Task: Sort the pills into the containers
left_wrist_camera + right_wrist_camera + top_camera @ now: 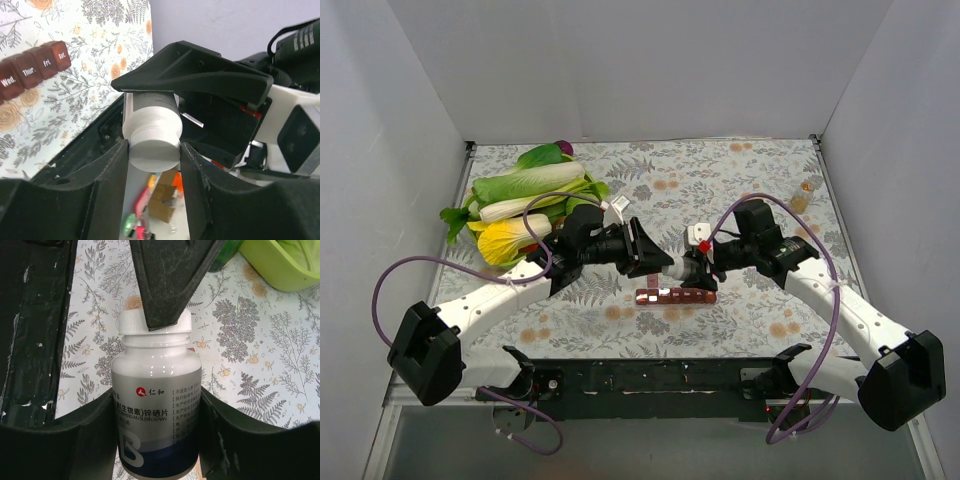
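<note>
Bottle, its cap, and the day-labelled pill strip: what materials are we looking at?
The bottle looks like glossy plastic: smooth grey-to-white body, soft highlights, printed label. Its cap looks like opaque white plastic with a moulded stepped rim. The pill strip is probably shiny red-brown plastic, with white day lettering on the lids.

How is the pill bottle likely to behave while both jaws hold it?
Its glossy label looks slick, so the pill bottle may spin in the right gripper. Being cylindrical, it would probably roll if released on its side. Plastic, likely light and not fragile; contents are hidden.

Left fingers (107, 182) clasp the white cap (154, 150) of the bottle (150, 106).
</note>
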You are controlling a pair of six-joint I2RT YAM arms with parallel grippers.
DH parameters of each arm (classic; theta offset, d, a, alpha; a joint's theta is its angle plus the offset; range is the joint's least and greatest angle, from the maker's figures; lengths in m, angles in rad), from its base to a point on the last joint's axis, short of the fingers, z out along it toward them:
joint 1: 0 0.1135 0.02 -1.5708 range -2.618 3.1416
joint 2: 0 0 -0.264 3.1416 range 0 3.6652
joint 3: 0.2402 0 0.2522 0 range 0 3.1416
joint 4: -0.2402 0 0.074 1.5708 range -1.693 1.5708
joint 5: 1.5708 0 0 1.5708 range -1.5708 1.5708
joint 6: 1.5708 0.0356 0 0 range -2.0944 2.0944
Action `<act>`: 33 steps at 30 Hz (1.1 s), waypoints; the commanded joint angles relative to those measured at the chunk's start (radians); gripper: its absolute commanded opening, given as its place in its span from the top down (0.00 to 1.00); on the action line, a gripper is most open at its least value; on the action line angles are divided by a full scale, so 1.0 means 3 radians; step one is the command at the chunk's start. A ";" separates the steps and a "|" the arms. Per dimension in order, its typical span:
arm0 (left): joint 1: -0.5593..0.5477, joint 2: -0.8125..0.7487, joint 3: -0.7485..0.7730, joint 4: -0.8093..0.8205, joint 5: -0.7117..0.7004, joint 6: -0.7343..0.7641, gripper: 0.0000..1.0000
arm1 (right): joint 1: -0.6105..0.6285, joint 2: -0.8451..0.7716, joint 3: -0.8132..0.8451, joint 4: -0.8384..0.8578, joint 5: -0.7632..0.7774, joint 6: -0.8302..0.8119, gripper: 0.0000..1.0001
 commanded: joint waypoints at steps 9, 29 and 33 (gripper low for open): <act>0.0040 0.0020 0.0243 0.0051 0.0128 -0.0395 0.33 | -0.0007 -0.0074 -0.0075 -0.0007 0.0130 0.0066 0.99; -0.0148 -0.0853 -0.0329 0.0000 0.0262 0.3100 0.02 | -0.0007 -0.0074 -0.0059 -0.0079 0.0018 -0.0036 0.99; -0.0476 -0.1110 -0.0778 0.0460 0.0078 0.4267 0.02 | -0.0007 -0.0079 -0.0059 -0.0150 -0.0069 -0.0112 0.99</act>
